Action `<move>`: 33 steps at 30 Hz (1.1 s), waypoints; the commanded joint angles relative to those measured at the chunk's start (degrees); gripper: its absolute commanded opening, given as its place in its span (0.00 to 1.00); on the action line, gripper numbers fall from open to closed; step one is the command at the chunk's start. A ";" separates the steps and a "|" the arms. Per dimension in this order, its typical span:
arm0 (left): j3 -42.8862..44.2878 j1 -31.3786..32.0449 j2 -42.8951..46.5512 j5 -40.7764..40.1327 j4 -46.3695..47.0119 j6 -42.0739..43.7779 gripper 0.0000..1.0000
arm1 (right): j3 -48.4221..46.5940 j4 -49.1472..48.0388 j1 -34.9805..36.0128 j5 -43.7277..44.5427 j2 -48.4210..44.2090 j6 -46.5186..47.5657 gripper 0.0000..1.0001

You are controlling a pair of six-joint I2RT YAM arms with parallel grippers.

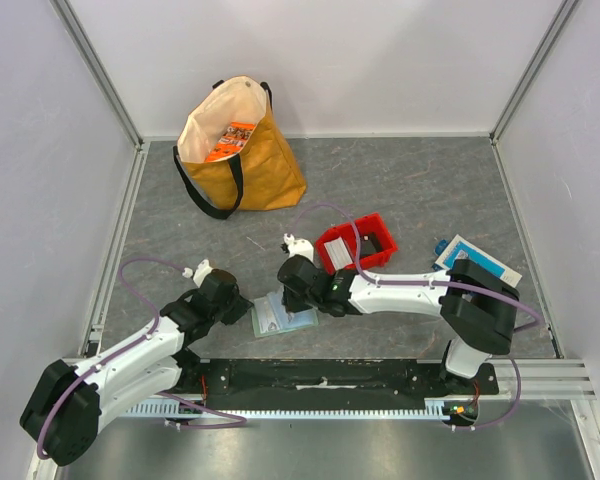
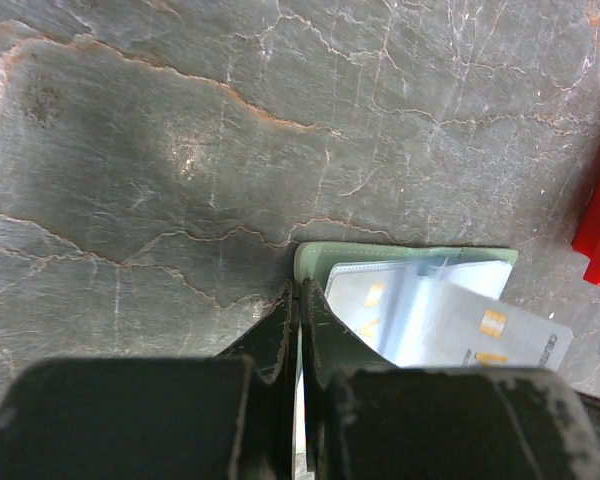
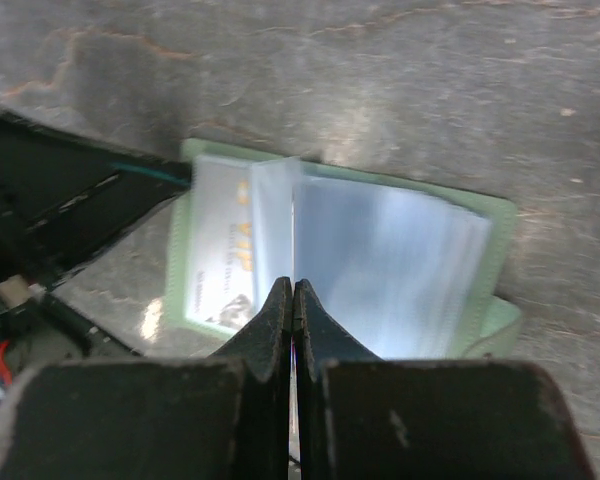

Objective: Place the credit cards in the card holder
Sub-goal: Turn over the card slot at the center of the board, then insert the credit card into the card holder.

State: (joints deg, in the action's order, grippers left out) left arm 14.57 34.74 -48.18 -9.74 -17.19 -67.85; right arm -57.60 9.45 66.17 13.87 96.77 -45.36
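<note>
Both clenched tight at open card holder (image 1: pixel 283 316) on bench (image 1: pixel 410 180): left fingers (image 2: pixel 278 335) by its corner, right fingers (image 3: pixel 270 320) over clear pockets, credit cards (image 2: pixel 480 335) showing inside

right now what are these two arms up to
Both arms are bent over the pale-green card holder, which lies open on the table just in front of their bases. The left pincer is shut at the holder's corner, and the right pincer is shut over its clear pockets. Whether either actually grips anything is hard to tell. A clear pocket leaf of the holder stands raised at the right pincer. A red bin sits just behind.
</note>
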 commanded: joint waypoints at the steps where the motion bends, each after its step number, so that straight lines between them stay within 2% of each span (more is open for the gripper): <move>1: -0.59 -0.02 -0.33 0.07 1.20 0.00 0.02 | -4.27 -4.09 0.54 -7.61 -0.53 2.38 0.00; 4: -0.51 -0.02 -0.16 -0.11 0.93 -0.08 0.02 | -4.63 -5.14 0.54 -10.44 -1.75 3.18 0.00; 9: -0.59 -0.02 0.54 -0.28 0.49 -0.09 0.02 | -1.99 -0.85 -0.77 -1.06 -6.58 2.74 0.00; 15: -0.77 0.06 0.99 -0.46 0.14 -0.09 0.02 | 4.51 0.21 -3.59 3.62 -13.27 1.59 0.00; 24: -0.68 -0.02 0.37 -0.19 0.58 -0.08 0.02 | 7.24 2.68 -3.77 2.39 -10.55 -0.69 0.00; 33: -0.51 0.06 -0.42 -0.11 1.02 -0.09 0.02 | 8.56 0.22 -3.51 1.25 -7.21 -0.69 0.00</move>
State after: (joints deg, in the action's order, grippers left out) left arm 14.17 34.74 -48.01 -9.76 -16.88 -67.88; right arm -49.93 11.88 62.15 15.20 88.31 -45.34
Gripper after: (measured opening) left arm 0.023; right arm 0.007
